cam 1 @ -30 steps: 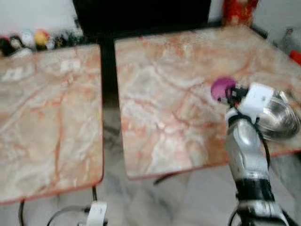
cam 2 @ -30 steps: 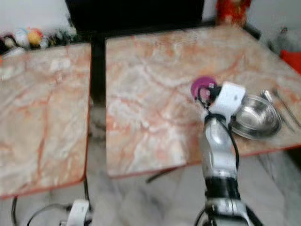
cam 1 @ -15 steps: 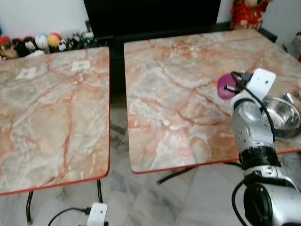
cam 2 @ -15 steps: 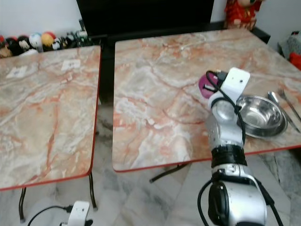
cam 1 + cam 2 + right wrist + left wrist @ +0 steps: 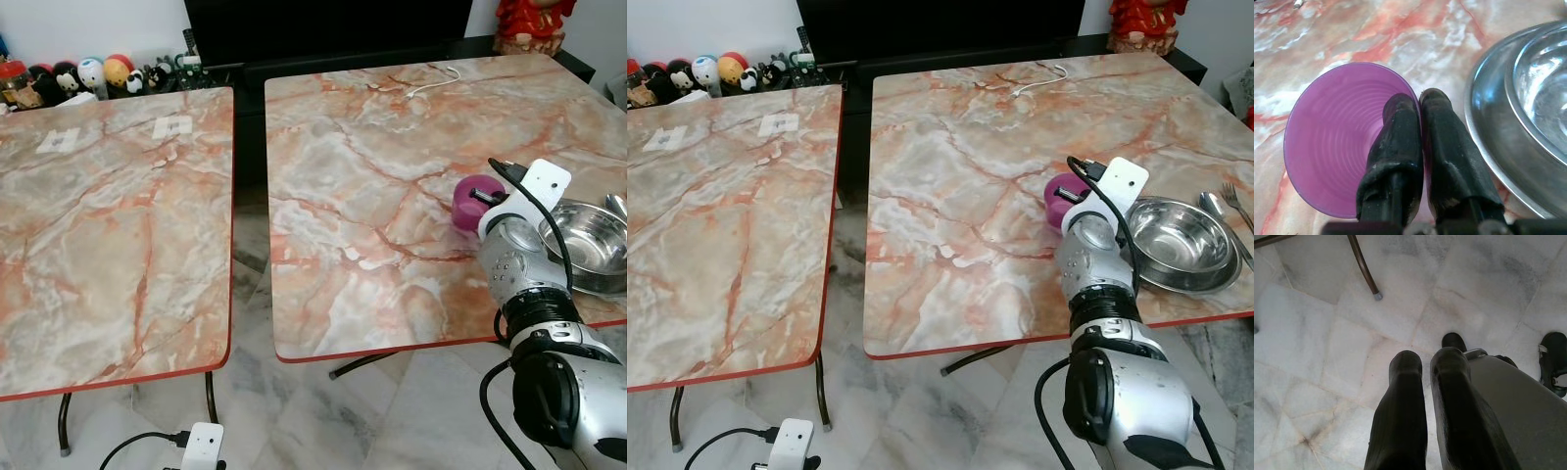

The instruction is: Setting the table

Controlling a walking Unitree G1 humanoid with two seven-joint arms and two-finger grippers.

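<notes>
Right gripper (image 5: 1420, 105) pinches purple cup (image 5: 1337, 137) rim, beside steel bowl (image 5: 1181, 245), near table (image 5: 950, 245) front-right edge. Left gripper (image 5: 1427, 367) idle, fingers together.

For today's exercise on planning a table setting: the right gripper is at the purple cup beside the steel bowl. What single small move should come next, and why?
Probably open the fingers and draw back. The right gripper is pinched on the rim of the purple cup, one finger inside, one outside. The cup appears to stand on the marble table, just left of the steel bowl with cutlery beyond, so it looks placed. The left gripper hangs idle over the floor.
</notes>
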